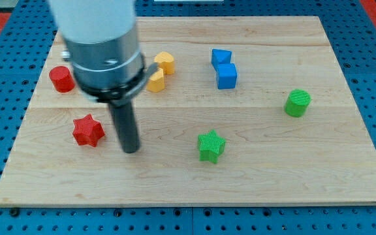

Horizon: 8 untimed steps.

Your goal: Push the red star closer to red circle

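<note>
The red star (88,130) lies on the wooden board at the view's left. The red circle (61,79) stands above it, near the board's left edge, roughly a star and a half's width away. My tip (131,150) rests on the board just right of the red star and slightly lower, with a small gap between them. The arm's grey body hides the board area right of the red circle.
Two yellow blocks (165,62) (156,81) sit near the top middle, partly behind the arm. Two blue blocks (221,57) (227,76) lie to their right. A green star (211,145) lies at bottom centre, a green cylinder (297,103) at right. The board's left edge (19,130) is close.
</note>
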Available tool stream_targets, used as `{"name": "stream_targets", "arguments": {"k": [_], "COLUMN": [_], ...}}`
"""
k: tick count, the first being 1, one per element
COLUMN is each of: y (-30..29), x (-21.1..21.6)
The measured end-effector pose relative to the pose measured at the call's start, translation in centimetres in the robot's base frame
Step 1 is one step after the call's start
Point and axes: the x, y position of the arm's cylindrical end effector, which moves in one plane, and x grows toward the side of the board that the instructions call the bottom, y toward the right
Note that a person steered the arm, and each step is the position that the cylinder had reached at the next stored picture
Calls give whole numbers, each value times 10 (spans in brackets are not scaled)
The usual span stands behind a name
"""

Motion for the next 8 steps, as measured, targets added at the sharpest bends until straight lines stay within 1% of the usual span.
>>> {"name": "stream_targets", "arguments": {"k": [1, 2, 3, 6, 7, 8], "y": [-69, -104, -132, -148, -165, -165], "x": [-1, -47, -81, -94, -106, -88]}}
